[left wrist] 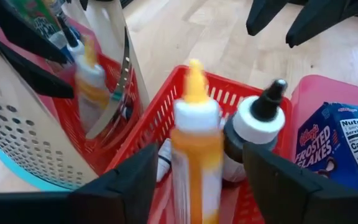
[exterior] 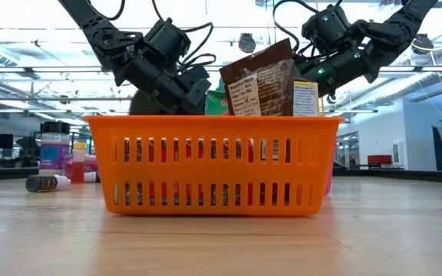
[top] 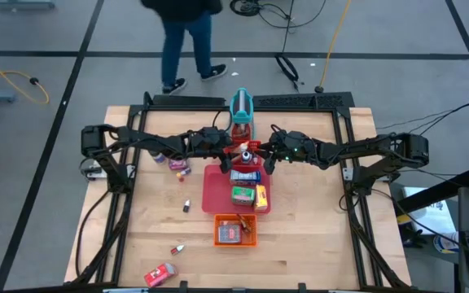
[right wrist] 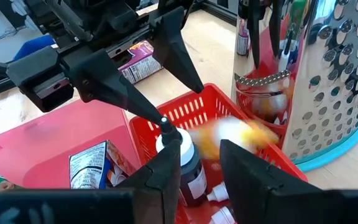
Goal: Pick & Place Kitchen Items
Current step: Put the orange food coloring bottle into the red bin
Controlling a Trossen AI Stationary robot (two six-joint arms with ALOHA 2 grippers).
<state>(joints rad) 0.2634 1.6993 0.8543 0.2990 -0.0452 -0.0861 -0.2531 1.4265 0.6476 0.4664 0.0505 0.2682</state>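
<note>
While both dark arms reach in from opposite sides over the middle of the wooden worktop [top: 316, 236], their tools meet above a small red basket [left wrist: 166, 118] just beside a shiny metal grater [right wrist: 334, 81] on a teal base.

The left tool [left wrist: 194, 180] has its fingers spread, and a small white bottle with a yellow cap and yellow band [left wrist: 196, 143] stands blurred between them, not visibly pinched. Next to it in the basket is a dark bottle with a white collar and black tip [left wrist: 253, 124].

The right tool [right wrist: 199, 168] hovers over the same basket with its fingers a little apart, gripping nothing that can be seen.

A blue packet [left wrist: 328, 146] lies in the flat red tray [top: 214, 195] beside the basket; its writing reads "Kellogg's Frosted Flakes" and "Nutrition".

On the near side of the red tray sits an orange basket [exterior: 213, 165] holding a brown packet [exterior: 259, 80] with a nutrition panel too small to read.

A purple carton [right wrist: 138, 62] lies on the worktop on the left arm's side, and a red box [top: 159, 275] lies near the front edge.

A person's legs [top: 187, 45] show on the floor beyond the worktop.
</note>
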